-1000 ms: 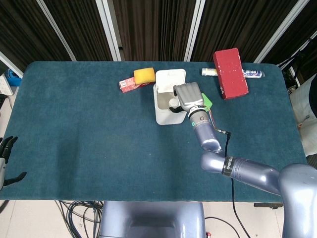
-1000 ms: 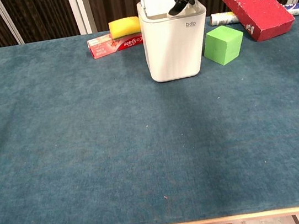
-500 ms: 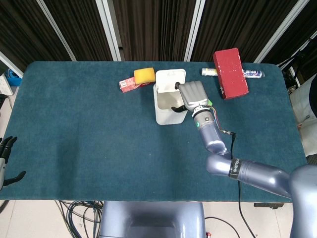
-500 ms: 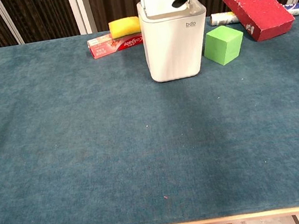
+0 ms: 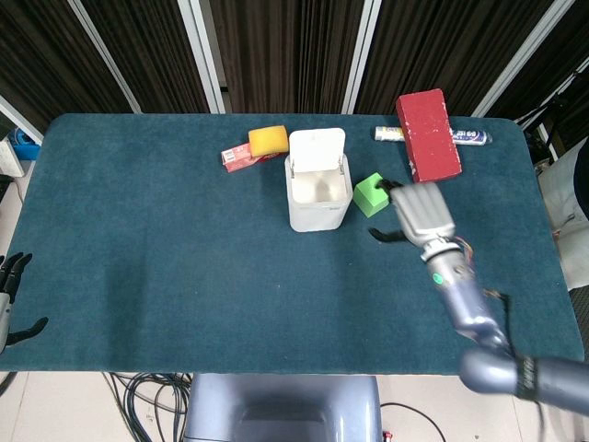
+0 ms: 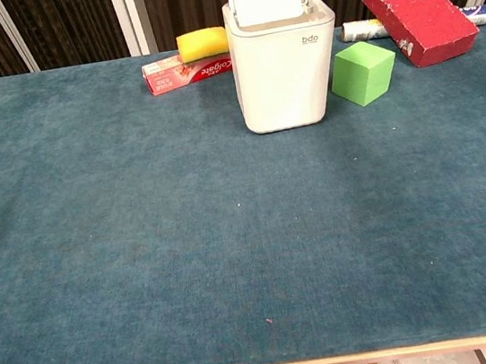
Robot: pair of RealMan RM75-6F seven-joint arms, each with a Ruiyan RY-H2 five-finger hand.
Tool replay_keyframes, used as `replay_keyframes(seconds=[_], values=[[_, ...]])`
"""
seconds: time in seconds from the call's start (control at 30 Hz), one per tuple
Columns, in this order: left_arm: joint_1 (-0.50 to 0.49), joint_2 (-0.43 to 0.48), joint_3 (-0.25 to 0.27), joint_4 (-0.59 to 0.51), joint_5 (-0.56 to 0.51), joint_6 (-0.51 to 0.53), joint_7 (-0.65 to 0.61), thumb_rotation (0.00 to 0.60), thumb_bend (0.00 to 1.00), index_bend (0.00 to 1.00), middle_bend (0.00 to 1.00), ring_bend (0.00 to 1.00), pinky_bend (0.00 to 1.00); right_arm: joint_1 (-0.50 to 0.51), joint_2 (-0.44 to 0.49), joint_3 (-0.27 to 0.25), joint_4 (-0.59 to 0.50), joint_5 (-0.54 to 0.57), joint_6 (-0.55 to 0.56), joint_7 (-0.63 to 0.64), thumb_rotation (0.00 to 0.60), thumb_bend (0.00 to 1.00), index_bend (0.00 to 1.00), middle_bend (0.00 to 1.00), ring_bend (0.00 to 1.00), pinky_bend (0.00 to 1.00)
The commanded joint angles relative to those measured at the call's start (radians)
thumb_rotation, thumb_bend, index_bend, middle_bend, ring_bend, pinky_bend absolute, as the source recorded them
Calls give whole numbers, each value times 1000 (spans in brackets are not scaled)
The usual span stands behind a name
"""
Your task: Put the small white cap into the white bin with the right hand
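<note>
While my right hand hovers with fingers apart and empty just right of the white bin, beside the green cube, I cannot see the cap; left hand open at the worktop's edge.

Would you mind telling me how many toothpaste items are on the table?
2. A red toothpaste box lies left of the bin, under the sponge. A tube lies at the far edge, partly behind the brick. More may be hidden.

a teal table carries white bin, green cube, red brick, sponge, toothpaste box.
</note>
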Motion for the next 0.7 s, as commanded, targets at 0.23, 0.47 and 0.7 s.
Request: replay_keyframes(seconds=[0.23, 0.47, 0.7], values=[[0, -6, -3, 3, -6, 2, 13, 600, 189, 115, 136, 74, 21, -393, 114, -240, -23, -474, 307, 209, 600, 110, 118, 60, 109, 212], [0, -16, -8, 4, -6, 10, 7, 600, 156, 114, 136, 74, 26, -616, -18, -334, 158, -619, 517, 287, 600, 104, 118, 60, 109, 212], [-1, -30, -14, 18, 2, 21, -10, 600, 143, 115, 137, 74, 28, -690, -125, -331, 301, -666, 544, 315, 600, 102, 119, 66, 110, 212]])
